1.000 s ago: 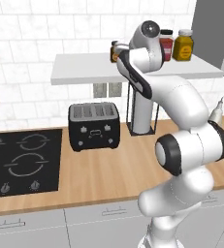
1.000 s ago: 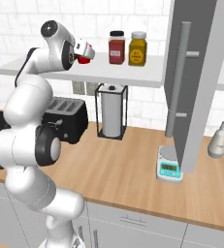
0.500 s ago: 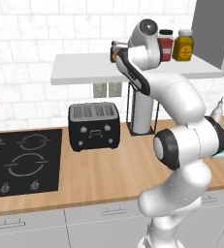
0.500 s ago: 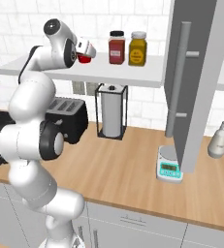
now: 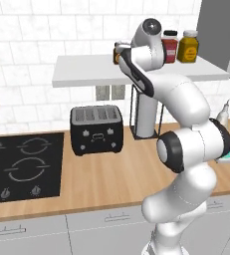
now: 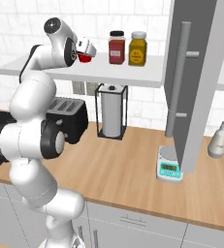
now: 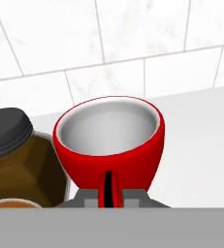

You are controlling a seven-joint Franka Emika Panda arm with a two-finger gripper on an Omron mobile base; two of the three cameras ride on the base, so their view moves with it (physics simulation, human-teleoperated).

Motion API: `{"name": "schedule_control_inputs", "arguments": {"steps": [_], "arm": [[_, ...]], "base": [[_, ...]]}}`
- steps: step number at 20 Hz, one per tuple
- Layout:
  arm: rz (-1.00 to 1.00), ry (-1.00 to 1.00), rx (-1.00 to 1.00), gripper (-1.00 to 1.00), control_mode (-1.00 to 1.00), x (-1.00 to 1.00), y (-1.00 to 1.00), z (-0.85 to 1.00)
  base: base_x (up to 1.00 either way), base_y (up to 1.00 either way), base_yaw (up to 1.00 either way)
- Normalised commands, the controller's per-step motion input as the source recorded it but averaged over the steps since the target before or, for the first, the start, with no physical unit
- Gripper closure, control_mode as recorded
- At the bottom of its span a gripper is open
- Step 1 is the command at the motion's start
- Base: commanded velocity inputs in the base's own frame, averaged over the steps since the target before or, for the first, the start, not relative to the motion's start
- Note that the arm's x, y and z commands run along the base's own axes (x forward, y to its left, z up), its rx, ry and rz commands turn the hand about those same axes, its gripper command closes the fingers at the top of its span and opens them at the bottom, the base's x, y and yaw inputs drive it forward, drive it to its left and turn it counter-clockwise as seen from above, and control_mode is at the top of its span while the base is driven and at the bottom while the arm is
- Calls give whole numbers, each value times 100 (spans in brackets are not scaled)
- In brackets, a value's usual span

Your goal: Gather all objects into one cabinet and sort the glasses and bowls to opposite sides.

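while the arm reaches up over the white shelf (image 6: 108, 75), the claw (image 6: 87, 51) sits at a red cup (image 7: 108, 140), one of the short glossy ones. from the hand view the cup is upright, its pale grey inside open to the camera, and it sits between the two small dark tips at the bottom of that view; it looks grasped, though the tips are mostly cut off and i cannot tell for sure whether they press on it. in the right base view the red of the cup shows just under the white hand, at shelf height above the shelf's left part.

just beside the cup in the hand view stands a brown jar (image 7: 16, 160) with a dark lid, close enough that they may touch. behind both runs the white tiled wall (image 7: 133, 43).

further right on the same shelf stand a red spice jar (image 6: 116, 48) and a yellow spice jar (image 6: 137, 49), side by side. a grey cabinet door (image 6: 193, 82) with a long bar handle (image 6: 177, 80) hangs open at the right.

down on the wooden surface (image 6: 128, 174) are a black toaster (image 5: 96, 129), a paper towel holder (image 6: 111, 111), a small scale (image 6: 170, 167), and a hob (image 5: 19, 167) at the far left.
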Motion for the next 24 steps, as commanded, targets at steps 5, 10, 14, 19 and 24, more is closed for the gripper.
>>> {"name": "schedule_control_inputs", "arguments": {"steps": [5,10,14,19,24], "arm": [[0,-5,0,100,-100,-6,0,-3],[8,-7,1,100,-100,-97,-20,30],[7,0,2,100,-100,-100,-5,38],[7,0,0,100,-100,-100,0,16],[2,0,0,100,-100,-100,1,0]], "base": [[0,0,0],[0,0,0],[0,0,0],[0,0,0],[0,0,0]]}}
